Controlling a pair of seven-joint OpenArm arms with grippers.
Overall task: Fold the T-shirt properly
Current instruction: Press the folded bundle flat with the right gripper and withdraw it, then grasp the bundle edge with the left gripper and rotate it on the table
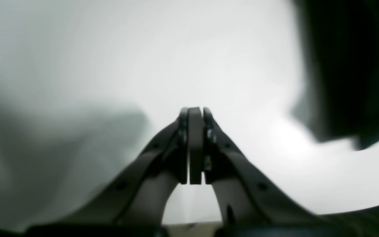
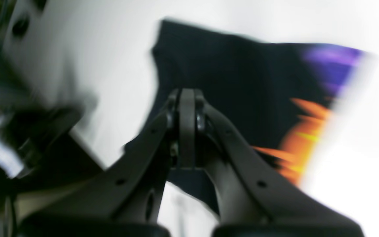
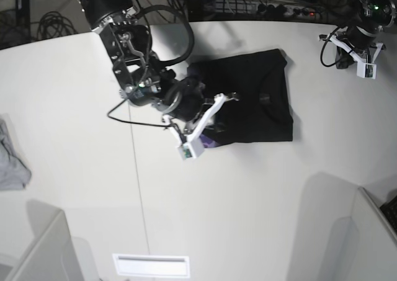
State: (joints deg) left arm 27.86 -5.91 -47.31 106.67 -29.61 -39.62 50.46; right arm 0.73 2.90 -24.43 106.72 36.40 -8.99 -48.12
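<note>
The white table (image 3: pixel 248 200) carries the T-shirt (image 3: pixel 260 101) toward its far edge, right of the middle, lying as a black folded block with a sliver of purple print peeping out at its near left corner. A small grey cloth (image 3: pixel 11 163) lies well apart at the left edge.

The right gripper (image 2: pixel 187 98) is over the shirt's left edge; its jaws are clenched together, and the blurred wrist view shows no fabric pinched between them. The left gripper (image 1: pixel 195 113) is parked by the far right corner, beside the shirt rather than over it, jaws likewise pressed together on nothing.

To do this step well, I judge the right arm should part its jaws before reaching in, take the loose near-left corner where the print shows, and lay it flush so no edge strays.
</note>
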